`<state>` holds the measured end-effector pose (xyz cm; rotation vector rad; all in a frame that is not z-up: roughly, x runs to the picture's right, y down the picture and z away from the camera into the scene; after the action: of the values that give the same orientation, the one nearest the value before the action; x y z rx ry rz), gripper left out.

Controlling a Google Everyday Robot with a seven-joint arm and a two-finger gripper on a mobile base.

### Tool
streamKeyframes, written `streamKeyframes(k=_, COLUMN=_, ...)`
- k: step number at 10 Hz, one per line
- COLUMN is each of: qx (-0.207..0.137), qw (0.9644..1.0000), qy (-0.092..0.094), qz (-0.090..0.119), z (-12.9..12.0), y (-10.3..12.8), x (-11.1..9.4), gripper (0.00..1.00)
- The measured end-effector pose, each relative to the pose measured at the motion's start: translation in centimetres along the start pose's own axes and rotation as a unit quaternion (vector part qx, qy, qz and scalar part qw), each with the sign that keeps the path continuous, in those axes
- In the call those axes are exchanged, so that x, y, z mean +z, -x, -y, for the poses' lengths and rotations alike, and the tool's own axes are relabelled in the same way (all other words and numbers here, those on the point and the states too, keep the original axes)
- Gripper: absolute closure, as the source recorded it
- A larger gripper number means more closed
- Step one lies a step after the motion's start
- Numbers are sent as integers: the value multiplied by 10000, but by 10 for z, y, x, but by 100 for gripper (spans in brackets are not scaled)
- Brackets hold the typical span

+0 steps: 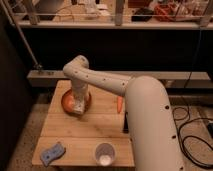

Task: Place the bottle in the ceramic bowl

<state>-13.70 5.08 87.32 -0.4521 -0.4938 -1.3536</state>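
A: Where's the ceramic bowl (66, 101)?
B: At the wooden table's (100, 131) far left corner. The gripper (79, 106) hovers above it.
A: And the bottle?
B: Can't make it out. The arm (107, 82) bends over the bowl; a translucent cup (104, 153) sits near the front edge.

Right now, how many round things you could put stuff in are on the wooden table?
2: the shallow orange-brown ceramic bowl at the back left, under the gripper, and the pale translucent cup at the front edge. The arm may hide others.
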Motion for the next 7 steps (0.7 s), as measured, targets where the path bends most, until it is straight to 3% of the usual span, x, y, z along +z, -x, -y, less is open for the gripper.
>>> streamKeyframes(k=7, qx=-46, qw=10000, qy=-2, qz=-9, z=0, y=0, x=0, gripper=63)
